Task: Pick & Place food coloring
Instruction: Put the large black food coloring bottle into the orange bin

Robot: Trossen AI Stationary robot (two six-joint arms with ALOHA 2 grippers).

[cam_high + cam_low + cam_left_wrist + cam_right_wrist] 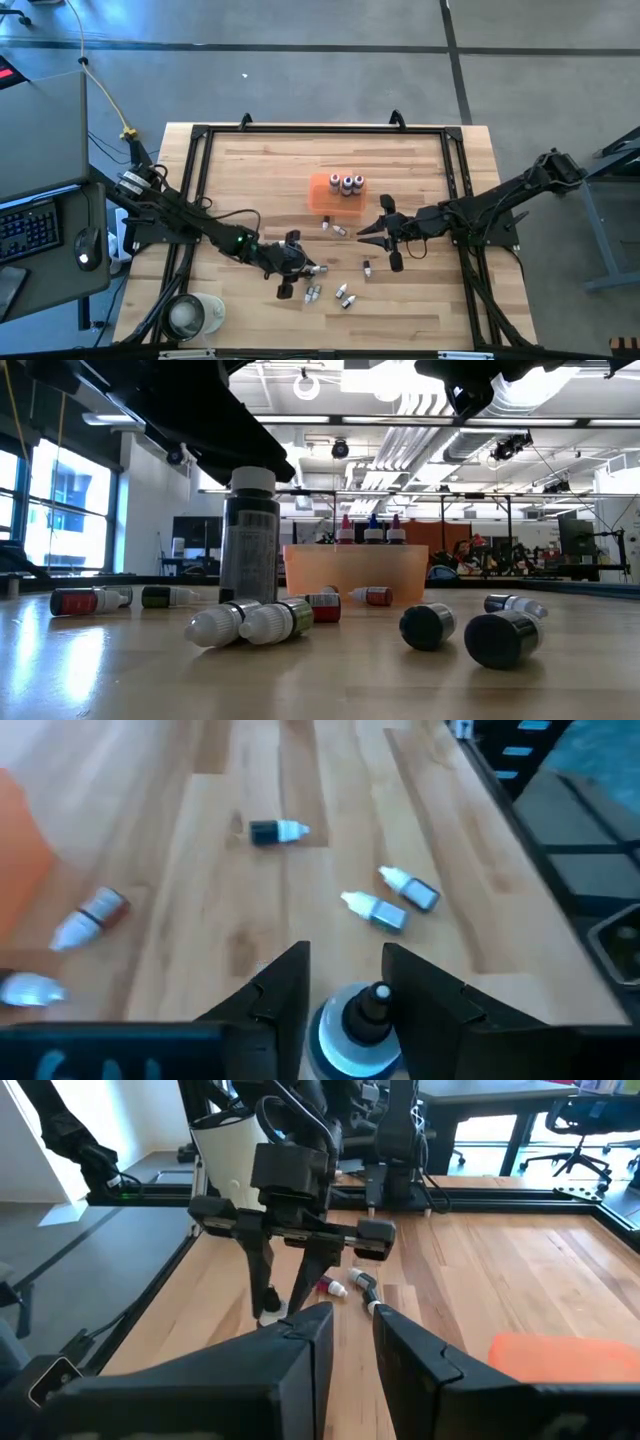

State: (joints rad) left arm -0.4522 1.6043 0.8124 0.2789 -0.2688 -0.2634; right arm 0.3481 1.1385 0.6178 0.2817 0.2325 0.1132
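Note:
Several small food coloring bottles [345, 295] lie on their sides on the wooden table. One food coloring bottle [358, 1025] stands upright between the fingers of my left gripper [290, 270], near the table's front left. Three more bottles [348, 183] stand in the orange tray [325, 195]. My right gripper [365, 235] hovers right of the middle, its fingers a narrow gap apart with nothing between them. My left gripper has the upright bottle [250, 535] between its two fingers [285, 985], one on each side of the cap at the top. They come slanting down from the table's left. The bottle is upright with its bottom on the table.
A white round cup [190, 315] stands at the front left corner. Loose bottles [405, 890] lie just beyond my left gripper, and others [332, 228] sit between the tray and my right gripper. A black frame [200, 135] runs around the table.

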